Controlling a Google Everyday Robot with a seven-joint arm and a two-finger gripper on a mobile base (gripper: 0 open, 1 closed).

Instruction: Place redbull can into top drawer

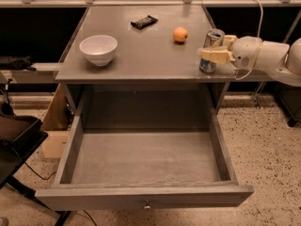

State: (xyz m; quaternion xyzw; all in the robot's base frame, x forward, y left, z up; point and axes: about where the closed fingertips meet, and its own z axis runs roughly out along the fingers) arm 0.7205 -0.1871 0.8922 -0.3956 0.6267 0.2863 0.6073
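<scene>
The gripper (210,52) is right at the can (213,38), which stands upright near the right front corner of the table (141,55). Whether it has clamped on cannot be told. This looks like the grasping step. Next it needs a firm hold, a lift, then a lowering into the open drawer (146,197).

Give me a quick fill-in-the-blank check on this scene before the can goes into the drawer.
1. The top drawer is pulled ____, with nothing in it.
2. The redbull can stands upright on the table near its ____ edge in the camera view, with the hand right at it.
3. The round fruit lying between the white bowl and the can is ____ in colour.
Missing words: open; right; orange.
</scene>
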